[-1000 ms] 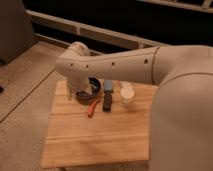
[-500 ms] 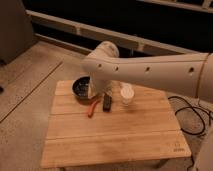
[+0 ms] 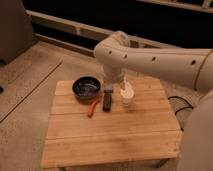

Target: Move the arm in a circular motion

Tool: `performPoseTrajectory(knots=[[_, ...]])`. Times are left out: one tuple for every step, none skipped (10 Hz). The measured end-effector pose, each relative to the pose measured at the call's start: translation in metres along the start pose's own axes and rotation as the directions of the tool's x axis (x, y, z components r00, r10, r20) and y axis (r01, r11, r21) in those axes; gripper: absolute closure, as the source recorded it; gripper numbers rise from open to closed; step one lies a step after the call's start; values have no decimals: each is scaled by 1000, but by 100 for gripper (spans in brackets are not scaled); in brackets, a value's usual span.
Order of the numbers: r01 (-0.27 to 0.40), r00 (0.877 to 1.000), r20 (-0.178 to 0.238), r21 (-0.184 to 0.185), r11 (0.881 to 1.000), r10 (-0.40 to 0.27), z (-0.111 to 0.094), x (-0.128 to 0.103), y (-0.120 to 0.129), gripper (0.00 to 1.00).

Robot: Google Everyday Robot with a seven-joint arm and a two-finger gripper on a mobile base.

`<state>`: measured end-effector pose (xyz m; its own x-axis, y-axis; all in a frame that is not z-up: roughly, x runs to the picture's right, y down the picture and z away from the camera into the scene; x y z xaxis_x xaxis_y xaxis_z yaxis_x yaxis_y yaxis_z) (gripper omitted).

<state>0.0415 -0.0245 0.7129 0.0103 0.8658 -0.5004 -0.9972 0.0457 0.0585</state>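
The arm (image 3: 150, 57) is a very large cream-beige tube with small dark screw holes. It reaches in from the right across the upper middle of the camera view. Its bulbous elbow joint (image 3: 114, 46) bends down into a short segment (image 3: 115, 76) over the back of the wooden table (image 3: 115, 137). The gripper is at the lower end of that short segment, above the table's back middle, between the black bowl (image 3: 86, 86) and the white cup (image 3: 127, 95).
A black rectangular item (image 3: 107, 102) and a thin orange-red item (image 3: 93, 107) lie by the bowl. A dark cable (image 3: 179, 101) lies on the floor at the right. A low ledge (image 3: 60, 27) runs along the back. Speckled floor surrounds the table.
The arm has swung to the right and back. Its elbow moved from over the table's left back corner to over the back middle, uncovering the bowl.
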Motion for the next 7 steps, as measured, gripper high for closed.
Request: performPoseTrajectory(knots=[[6,1000,-5,11,1000,-6,0,-18,3,35],[22,1000,-7,18,1000,-21,1,-34,11,35],[46,999,-11,27,999,-46,2,-46,22,35],[70,998,-10,30,997,-69,1,-56,33,35],[113,994,-8,31,993,-113,2,-69,56,35],[142,990,-6,26,989,-142,2,-75,72,35],[175,985,-2,19,984,-175,2,-80,89,35]])
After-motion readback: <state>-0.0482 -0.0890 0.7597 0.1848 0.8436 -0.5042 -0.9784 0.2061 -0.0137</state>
